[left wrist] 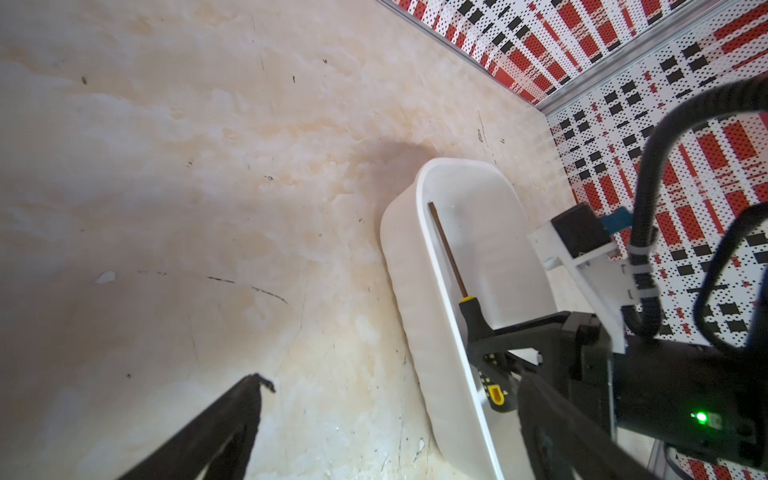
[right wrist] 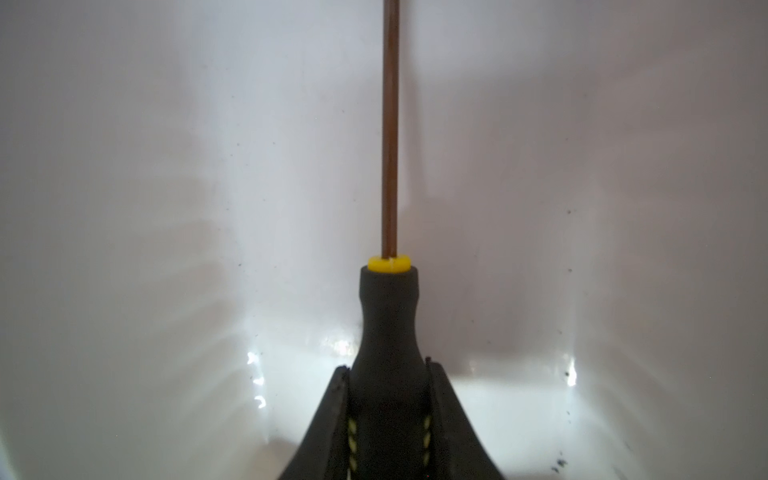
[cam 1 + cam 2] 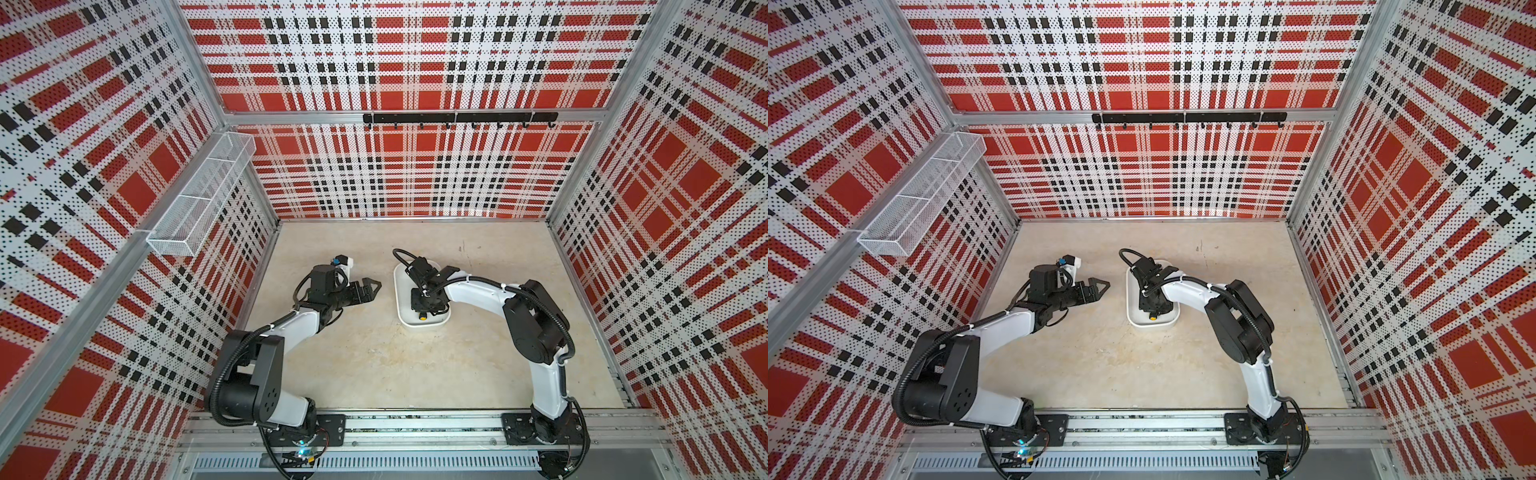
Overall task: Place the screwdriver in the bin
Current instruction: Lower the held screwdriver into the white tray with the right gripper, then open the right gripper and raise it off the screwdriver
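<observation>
The bin [image 3: 401, 307] [image 3: 1133, 309] is a shallow white tray on the floor, near the centre in both top views. My right gripper [image 3: 423, 306] [image 2: 388, 374] reaches down into it, shut on the black handle of the screwdriver [image 2: 388, 316] [image 1: 473, 320]. The thin shaft runs low along the bin's length, about midway between the long walls. Under the wrist, in the top views, only the yellow-capped end of the screwdriver [image 3: 422, 316] [image 3: 1153, 318] shows. My left gripper [image 3: 372, 291] [image 1: 395, 382] hangs open just left of the bin, holding nothing.
A long white wire-mesh basket [image 3: 199, 195] hangs on the left wall. On the back wall there is a black hook rail [image 3: 457, 118]. Plaid perforated walls close in three sides of the beige floor [image 3: 374, 365].
</observation>
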You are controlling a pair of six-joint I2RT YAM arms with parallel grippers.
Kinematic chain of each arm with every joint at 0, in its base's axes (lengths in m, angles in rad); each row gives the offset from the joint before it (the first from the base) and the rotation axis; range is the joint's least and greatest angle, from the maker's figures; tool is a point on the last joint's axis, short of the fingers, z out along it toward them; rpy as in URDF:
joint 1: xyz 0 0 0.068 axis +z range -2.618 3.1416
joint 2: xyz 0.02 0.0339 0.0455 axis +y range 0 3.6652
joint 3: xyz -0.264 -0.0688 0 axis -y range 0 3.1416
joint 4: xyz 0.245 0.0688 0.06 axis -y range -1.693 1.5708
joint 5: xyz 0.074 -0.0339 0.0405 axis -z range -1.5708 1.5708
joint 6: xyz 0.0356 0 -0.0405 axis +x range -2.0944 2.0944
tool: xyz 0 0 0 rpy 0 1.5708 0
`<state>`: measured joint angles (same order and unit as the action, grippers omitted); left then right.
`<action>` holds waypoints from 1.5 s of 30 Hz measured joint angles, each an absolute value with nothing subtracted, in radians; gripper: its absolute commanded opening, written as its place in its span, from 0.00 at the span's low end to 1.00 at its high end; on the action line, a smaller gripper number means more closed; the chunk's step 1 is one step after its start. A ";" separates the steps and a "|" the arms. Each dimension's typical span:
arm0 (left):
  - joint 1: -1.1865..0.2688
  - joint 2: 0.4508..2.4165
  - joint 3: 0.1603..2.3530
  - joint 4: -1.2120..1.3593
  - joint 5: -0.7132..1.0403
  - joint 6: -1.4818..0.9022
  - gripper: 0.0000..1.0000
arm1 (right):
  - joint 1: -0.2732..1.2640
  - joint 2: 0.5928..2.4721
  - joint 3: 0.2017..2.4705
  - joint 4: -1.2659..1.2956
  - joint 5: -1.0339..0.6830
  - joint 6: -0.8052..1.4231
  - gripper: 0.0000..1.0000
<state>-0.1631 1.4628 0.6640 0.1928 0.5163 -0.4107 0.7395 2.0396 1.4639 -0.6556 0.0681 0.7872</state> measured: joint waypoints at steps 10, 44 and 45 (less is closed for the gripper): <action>-0.163 1.458 0.664 0.191 0.516 -0.411 0.98 | 0.739 2.052 1.464 -0.653 0.065 0.788 0.00; -0.163 1.448 0.664 0.175 0.508 -0.395 0.98 | 0.739 1.954 1.555 -0.772 0.164 0.726 0.51; -0.163 1.446 0.664 0.171 0.501 -0.395 0.98 | 0.739 1.926 1.555 -0.778 0.183 0.709 0.50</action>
<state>-0.1631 1.4460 0.6640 0.1707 0.5007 -0.3950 0.7395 1.9263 1.5551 -0.7780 0.1829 0.7094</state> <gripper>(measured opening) 0.981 0.507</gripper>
